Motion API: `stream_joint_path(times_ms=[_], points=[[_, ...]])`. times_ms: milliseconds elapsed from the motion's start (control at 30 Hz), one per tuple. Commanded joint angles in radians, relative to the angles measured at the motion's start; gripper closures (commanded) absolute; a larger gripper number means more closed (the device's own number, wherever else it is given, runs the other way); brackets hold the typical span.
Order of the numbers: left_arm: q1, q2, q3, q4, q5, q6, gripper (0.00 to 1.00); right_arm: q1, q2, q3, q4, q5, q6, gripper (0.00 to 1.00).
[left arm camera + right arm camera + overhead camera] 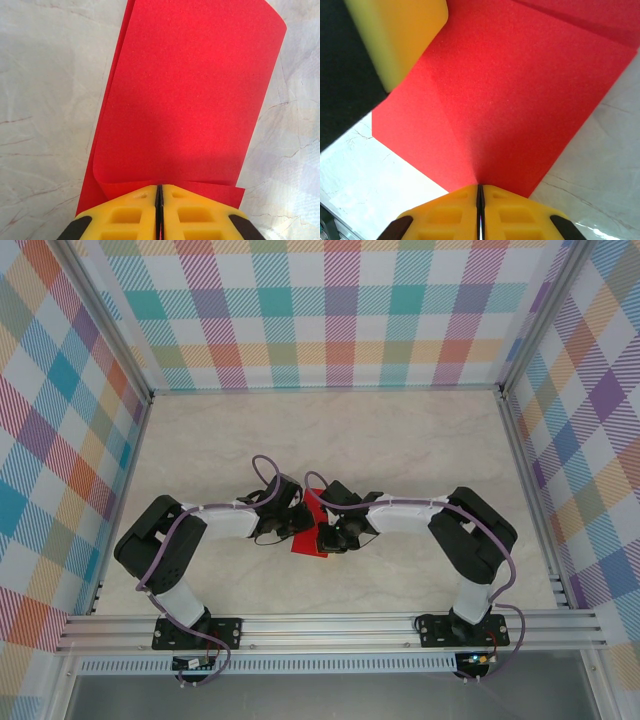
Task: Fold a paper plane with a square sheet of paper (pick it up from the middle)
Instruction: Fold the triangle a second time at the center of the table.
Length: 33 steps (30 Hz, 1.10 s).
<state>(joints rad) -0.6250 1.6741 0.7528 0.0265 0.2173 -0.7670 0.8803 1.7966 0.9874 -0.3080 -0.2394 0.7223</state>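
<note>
Left pincer (pixel 158 192): you have its yellow jaws pressed together, nipping the middle of the square sheet of paper (pixel 185 90) where two layers meet.
Right pincer (pixel 480 190): likewise closed tight, pinching the red sheet's edge where a faint bend runs away from the tips.
Paper: it sits between both pincers over the middle of the worktop (pixel 45 100), doubled over in one loose, rounded fold that is not pressed flat.
Progress: I judge you are early on. One soft fold is made, with no pointed nose, no wings, and every sharp crease left to do.
Hidden: from above, the wrists cover most of the sheet, so you cannot tell whether it touches the worktop.
Far: plaid walls (pixel 330 310) stand beyond.
</note>
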Motion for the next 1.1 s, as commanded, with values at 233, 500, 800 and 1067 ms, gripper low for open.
stream_joint_path(times_ms=[233,500,800,1067], points=[[0.005,0.048,-0.044,-0.166,-0.078,-0.004,0.9,0.007,-0.019,-0.116,-0.085,-0.027,-0.048,0.91],[0.005,0.047,-0.055,-0.135,-0.064,-0.011,0.9,0.006,-0.157,-0.121,0.102,-0.046,-0.053,0.92],[0.005,0.046,-0.055,-0.122,-0.05,-0.018,0.9,0.005,-0.017,-0.033,0.17,0.022,-0.012,0.93],[0.005,0.043,-0.048,-0.124,-0.044,-0.017,0.9,0.005,-0.025,-0.085,0.151,0.048,-0.024,0.93]])
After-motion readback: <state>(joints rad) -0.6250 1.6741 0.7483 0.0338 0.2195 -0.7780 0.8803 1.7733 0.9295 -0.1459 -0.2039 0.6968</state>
